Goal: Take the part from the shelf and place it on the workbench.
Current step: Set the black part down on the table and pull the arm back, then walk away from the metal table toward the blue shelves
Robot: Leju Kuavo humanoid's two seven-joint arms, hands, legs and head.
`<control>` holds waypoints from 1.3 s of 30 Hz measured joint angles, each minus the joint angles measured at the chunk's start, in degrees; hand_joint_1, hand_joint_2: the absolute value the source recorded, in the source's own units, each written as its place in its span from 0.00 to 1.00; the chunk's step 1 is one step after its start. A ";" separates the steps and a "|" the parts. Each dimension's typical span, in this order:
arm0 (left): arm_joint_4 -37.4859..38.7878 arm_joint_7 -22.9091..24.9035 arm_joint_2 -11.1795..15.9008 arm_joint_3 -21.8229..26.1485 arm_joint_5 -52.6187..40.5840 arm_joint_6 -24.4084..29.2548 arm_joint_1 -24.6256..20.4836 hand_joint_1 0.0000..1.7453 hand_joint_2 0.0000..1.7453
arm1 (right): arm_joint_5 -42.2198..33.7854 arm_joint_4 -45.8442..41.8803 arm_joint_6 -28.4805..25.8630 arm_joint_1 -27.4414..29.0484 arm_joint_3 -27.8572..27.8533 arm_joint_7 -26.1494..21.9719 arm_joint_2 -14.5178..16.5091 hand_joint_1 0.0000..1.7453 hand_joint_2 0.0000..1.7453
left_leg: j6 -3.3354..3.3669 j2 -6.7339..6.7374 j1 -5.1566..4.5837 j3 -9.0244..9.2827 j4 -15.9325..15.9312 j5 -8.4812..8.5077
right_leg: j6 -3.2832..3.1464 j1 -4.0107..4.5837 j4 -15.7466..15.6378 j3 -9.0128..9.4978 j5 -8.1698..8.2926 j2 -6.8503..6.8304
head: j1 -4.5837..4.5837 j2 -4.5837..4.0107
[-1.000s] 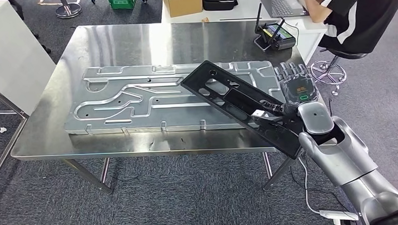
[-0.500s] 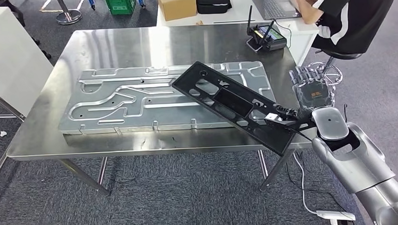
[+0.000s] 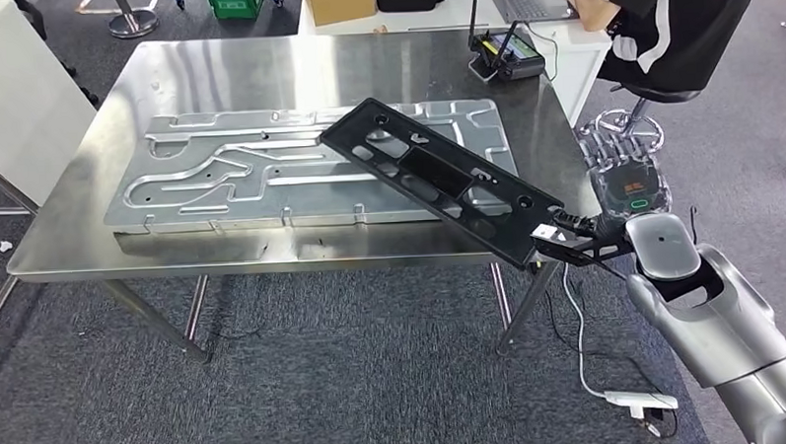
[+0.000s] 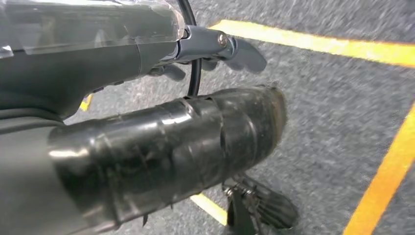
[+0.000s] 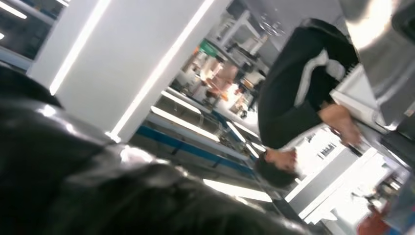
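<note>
Head view. The part, a long black frame with cut-outs, lies slantwise over the counter. Its far end rests on the ribbed metal plate near the counter's middle; its near end juts past the counter's front right corner. The long axis runs from that far end down and toward the robot's right side. The right robot hand is at the near end, just off the counter's right edge, palm side away from the camera, long fingers extended and spread. A dark finger with a pale tip sits at the part's near corner; the hand is open there, so I judge the part to be no longer held, already released. Judgement: the part lies up and to the left of the right robot hand, already set down, so the hand only has to move away. The right arm is plainly the nearer one. A person in black sits beyond the right corner, and a small black device with antennas stands on the far right part of the counter.

Left wrist view. The left robot hand hangs over grey floor with yellow lines; fingers open, nothing in them.

Right wrist view. Dark blurred cover close to the lens; the seated person appears turned over. The grip cannot be read here.
</note>
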 joint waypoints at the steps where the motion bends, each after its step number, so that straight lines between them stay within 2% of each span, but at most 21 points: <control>1: 0.00 0.01 0.00 0.01 0.02 -0.04 -0.03 0.00 0.00 | 0.00 -0.09 0.06 0.03 -0.01 -0.12 -0.27 0.00 0.00 | 0.13 0.04 -0.05 -0.26 -0.37 0.67 | 0.37 -0.09 -0.27 0.00 0.53 -0.02 | -0.02 0.00; 3: 0.00 0.00 -0.03 0.02 0.06 -0.21 -0.12 0.00 0.00 | -0.02 -0.29 0.14 0.06 -0.03 -0.32 -0.94 0.00 0.00 | 0.78 0.33 0.15 -0.57 -1.55 2.25 | 1.00 -0.23 0.42 -0.51 -0.55 0.02 | -0.02 0.01; 7: 0.00 -0.04 -0.09 0.04 0.10 -0.46 -0.02 0.00 0.00 | -0.02 -0.55 0.21 0.15 -0.11 -0.43 -2.11 0.00 0.00 | 1.17 0.86 0.52 -3.19 -2.15 5.16 | 2.38 -1.24 11.83 -3.33 -10.27 -0.12 | 0.02 0.00; 9: 0.00 -0.05 -0.10 0.04 0.10 -0.52 0.00 0.00 0.00 | -0.02 -0.56 0.23 0.34 -0.11 -0.45 -2.27 0.00 0.00 | 0.78 0.98 0.72 -5.13 -1.64 6.23 | 3.13 -1.98 14.75 -2.45 -10.12 -0.20 | 0.01 0.00; 10: 0.00 -0.05 -0.10 0.04 0.10 -0.54 -0.02 0.00 0.00 | -0.02 -0.60 0.23 0.36 -0.12 -0.44 -2.32 0.00 0.00 | 0.47 1.01 0.90 -6.12 -1.23 6.68 | 3.48 -2.30 13.30 -0.55 -8.69 -0.24 | 0.01 0.00; 12: 0.00 -0.05 -0.08 0.04 0.10 -0.52 -0.09 0.00 0.00 | -0.05 -0.80 0.23 0.24 -0.13 -0.45 -2.35 0.00 0.00 | -0.30 1.01 1.19 -7.90 -0.20 7.39 | 4.07 -2.67 6.12 5.29 -7.30 -0.35 | 0.04 0.00; 14: 0.00 -0.05 -0.07 0.04 0.10 -0.49 -0.11 0.00 0.00 | -0.09 -1.08 0.22 0.15 -0.22 -0.45 -2.43 0.00 0.00 | -1.17 0.99 1.28 -8.89 0.46 8.15 | 3.73 -2.42 0.30 8.99 -8.16 -0.28 | 0.02 0.00; 15: 0.00 -0.04 -0.07 0.04 0.10 -0.48 -0.10 0.00 0.00 | -0.11 -1.16 0.24 0.10 -0.28 -0.45 -2.50 0.00 0.00 | -1.58 0.97 1.32 -9.14 0.43 8.65 | 3.27 -2.09 -0.76 9.29 -8.54 -0.19 | 0.02 0.00; 17: 0.00 -0.01 -0.10 0.05 0.09 -0.46 0.04 0.00 0.00 | -0.19 -1.27 0.37 0.04 -0.36 -0.51 -2.67 0.00 0.00 | -2.38 0.84 1.50 -9.53 0.25 9.41 | 2.08 -1.93 -1.13 8.43 -7.60 -0.29 | 0.06 0.00; 18: 0.00 0.03 -0.13 0.06 0.08 -0.46 0.11 0.00 0.00 | -0.24 -1.33 0.46 -0.01 -0.37 -0.55 -2.71 0.00 0.00 | -2.67 0.73 1.62 -10.02 0.77 8.55 | 1.48 -1.92 -1.29 7.91 -6.90 -0.38 | 0.03 0.00; 20: 0.00 0.15 -0.24 0.07 0.08 -0.46 0.20 0.00 0.00 | -0.34 -1.42 0.66 -0.11 -0.38 -0.67 -2.74 0.00 0.00 | -2.98 0.58 1.84 -11.53 4.93 3.63 | 0.47 -1.94 -1.61 6.56 -5.41 -0.54 | 0.02 0.00; 22: 0.00 0.28 -0.30 0.07 0.09 -0.46 0.21 0.00 0.00 | -0.55 -1.47 0.92 -0.10 -0.39 -0.80 -2.76 0.00 0.00 | -3.10 0.53 1.87 -13.02 12.24 -1.80 | 0.07 -1.67 -1.53 4.85 -4.07 -0.51 | 0.02 0.00; 24: 0.00 0.33 -0.29 0.07 0.10 -0.46 0.17 0.00 0.00 | -0.77 -1.47 1.09 -0.05 -0.39 -0.92 -2.77 0.00 0.00 | -3.08 0.50 1.86 -12.49 16.40 -2.51 | 0.14 -1.46 -1.21 2.96 -2.85 -0.48 | 0.03 0.00; 26: 0.00 0.36 -0.29 0.07 0.11 -0.46 0.12 0.00 0.00 | -0.86 -1.48 1.13 -0.04 -0.39 -0.97 -2.81 0.00 0.00 | -2.85 0.45 1.85 -8.28 13.04 0.16 | 0.44 -1.41 -0.74 1.20 -1.81 -0.45 | 0.03 0.00; 28: 0.00 0.39 -0.27 0.07 0.13 -0.47 0.01 0.00 0.00 | -0.92 -1.69 1.14 0.00 -0.42 -0.98 -3.02 0.00 0.00 | -2.43 0.19 1.70 -2.20 4.98 0.44 | 1.02 -1.35 -0.32 -0.04 -0.88 -0.47 | 0.04 0.00; 29: 0.00 0.43 -0.26 0.07 0.14 -0.48 -0.02 0.00 0.00 | -0.95 -1.87 1.15 0.01 -0.43 -1.00 -3.20 0.00 0.00 | -2.23 0.04 1.56 -0.23 1.90 -0.07 | 1.37 -1.33 -0.31 -0.33 -0.36 -0.51 | 0.05 0.00; 30: 0.00 0.46 -0.25 0.07 0.14 -0.49 -0.06 0.00 0.00 | -0.99 -2.08 1.16 0.03 -0.45 -1.02 -3.37 0.00 0.00 | -2.05 -0.08 1.38 0.75 0.05 -0.65 | 1.75 -1.36 -0.43 -0.49 0.17 -0.55 | 0.06 0.00; 32: 0.00 0.54 -0.27 0.07 0.13 -0.56 -0.05 0.00 0.00 | -1.04 -2.31 1.20 0.10 -0.46 -1.10 -3.71 0.00 0.00 | -1.44 0.01 1.32 0.42 -0.73 0.13 | 2.48 -1.45 -0.79 -0.63 1.04 -0.55 | 0.06 0.01; 34: 0.00 0.66 -0.32 0.07 0.12 -0.69 -0.12 0.00 0.00 | -1.07 -2.38 1.25 0.18 -0.46 -1.19 -4.02 0.00 0.00 | -0.34 0.35 1.49 -0.45 -1.15 1.40 | 2.93 -1.57 0.90 -1.48 -1.22 -0.50 | 0.08 0.01; 37: 0.00 0.85 -0.36 0.08 0.19 -0.85 -0.10 0.00 0.00 | -1.08 -2.41 1.33 0.33 -0.46 -1.26 -4.34 0.00 0.00 | 0.68 0.78 1.29 -2.58 -1.14 3.23 | 3.32 -1.72 10.71 -4.13 -9.24 -0.47 | 0.15 0.01; 39: 0.00 0.87 -0.35 0.09 0.27 -0.86 -0.08 0.00 0.00 | -1.09 -2.39 1.43 0.50 -0.46 -1.29 -4.35 0.00 0.00 | 0.72 0.89 1.02 -4.27 -0.87 4.32 | 3.48 -1.72 15.42 -4.09 -10.21 -0.48 | 0.15 0.01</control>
